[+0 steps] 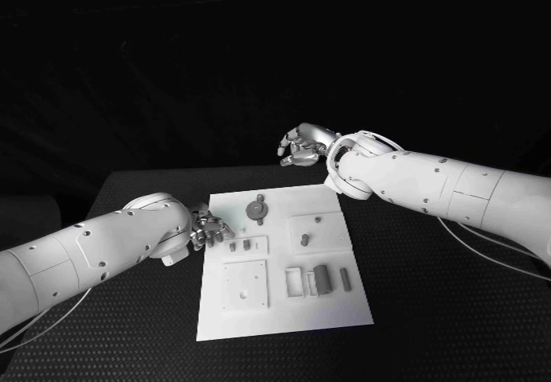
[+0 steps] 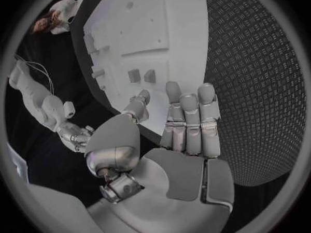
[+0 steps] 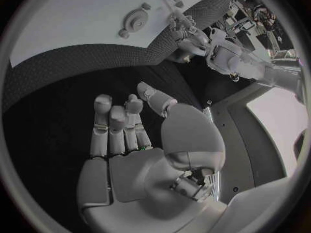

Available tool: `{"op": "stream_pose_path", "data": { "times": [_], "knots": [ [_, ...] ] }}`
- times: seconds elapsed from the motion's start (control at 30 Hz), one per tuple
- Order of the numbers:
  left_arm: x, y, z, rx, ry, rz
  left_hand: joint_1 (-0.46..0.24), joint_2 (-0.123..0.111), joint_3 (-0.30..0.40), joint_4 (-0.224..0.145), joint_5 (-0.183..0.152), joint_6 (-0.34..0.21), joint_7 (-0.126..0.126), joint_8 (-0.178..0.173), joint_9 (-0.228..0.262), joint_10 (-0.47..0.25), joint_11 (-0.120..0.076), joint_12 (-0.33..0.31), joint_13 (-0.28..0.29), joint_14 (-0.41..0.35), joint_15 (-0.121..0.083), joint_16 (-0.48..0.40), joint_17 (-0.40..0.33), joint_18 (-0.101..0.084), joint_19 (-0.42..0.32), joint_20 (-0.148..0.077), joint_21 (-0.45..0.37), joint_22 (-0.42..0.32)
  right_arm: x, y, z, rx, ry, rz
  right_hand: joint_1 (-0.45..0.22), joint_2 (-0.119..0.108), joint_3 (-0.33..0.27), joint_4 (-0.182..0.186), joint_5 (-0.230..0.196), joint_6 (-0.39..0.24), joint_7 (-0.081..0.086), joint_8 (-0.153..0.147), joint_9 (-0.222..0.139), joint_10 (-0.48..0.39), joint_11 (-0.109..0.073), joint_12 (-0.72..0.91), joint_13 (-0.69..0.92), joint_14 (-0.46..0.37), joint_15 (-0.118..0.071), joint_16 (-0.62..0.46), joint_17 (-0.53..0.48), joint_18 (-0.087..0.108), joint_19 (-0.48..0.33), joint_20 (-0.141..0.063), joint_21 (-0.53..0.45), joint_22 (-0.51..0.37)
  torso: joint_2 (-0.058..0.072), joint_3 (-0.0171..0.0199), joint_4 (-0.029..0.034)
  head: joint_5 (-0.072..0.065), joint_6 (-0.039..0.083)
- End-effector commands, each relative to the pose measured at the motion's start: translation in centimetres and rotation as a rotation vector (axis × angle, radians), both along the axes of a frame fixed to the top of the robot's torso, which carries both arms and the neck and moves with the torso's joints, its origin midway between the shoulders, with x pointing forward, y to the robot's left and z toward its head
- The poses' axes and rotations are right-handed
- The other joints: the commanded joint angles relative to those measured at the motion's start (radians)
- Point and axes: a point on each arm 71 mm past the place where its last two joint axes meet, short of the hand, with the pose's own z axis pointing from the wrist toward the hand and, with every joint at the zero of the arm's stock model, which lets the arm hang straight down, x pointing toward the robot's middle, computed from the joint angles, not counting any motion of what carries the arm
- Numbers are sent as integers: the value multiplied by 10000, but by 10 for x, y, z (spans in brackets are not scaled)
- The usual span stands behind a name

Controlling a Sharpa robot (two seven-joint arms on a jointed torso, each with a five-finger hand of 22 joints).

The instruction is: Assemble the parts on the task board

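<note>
Task board sat mid-table, long axis running 12 to 6 in the head view, slightly skewed. Parts lay spread over it: round flanged part near the 12 o'clock edge, two small pegs at the 9 o'clock side, single peg on a raised square toward 2 o'clock, flat square plate at 7 o'clock, group of upright blocks at 4 o'clock.

Left hand sat at the board's 9 o'clock edge, fingers over the rim. Two small pegs were just beside it, toward 4 o'clock from the fingertips. Left wrist view: left hand's fingers straight and side by side, thumb apart, nothing held; pegs just past the fingertips.

Right hand hung off the board past its 12 o'clock edge, well apart from every part. Right wrist view: its fingers loosely extended, thumb apart, empty palm.

Judgement: left hand was clearly nearer, so the next pick is likely the pegs. Short reach inward along 3 o'clock. Risk: pegs small and close together, easy to knock one while pinching the other. Open room: black table bare on the 3 o'clock side, right arm would need to come down toward 6 o'clock to reach the round part.
</note>
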Motion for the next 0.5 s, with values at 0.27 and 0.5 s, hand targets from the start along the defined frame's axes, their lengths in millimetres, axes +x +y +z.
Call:
{"op": "stream_pose_path", "data": {
  "times": [0.27,0.5],
  "knots": [
    [2,-22,23,-2340,-2940,-1383,3303,-130,1281,-12,80,-727,545,217,34,-1640,887,-1685,-1486,-1696,1095,-2051,-1221,26,-1651,986,-1745,-750,1,-3,0,38,-8,41,26,-112,-9,27,26,1341,-2,-189,-43,-839,-78,-36,25,3,-28,-72,19,119,-17,41,-73,130,2,3,-2,-15,82],
    [-1,-37,37,-2156,-5130,-2694,4005,-524,1412,-52,51,-774,462,126,-190,-1552,1055,-2431,-2324,-1638,1297,-2509,-1438,147,-1629,1208,-2100,-925,4,-7,0,120,-40,-81,32,-122,24,7,25,1123,94,-410,-116,-854,5,-36,40,-1,41,-80,29,119,-14,33,-84,133,4,6,-8,-18,153]
  ]
}}
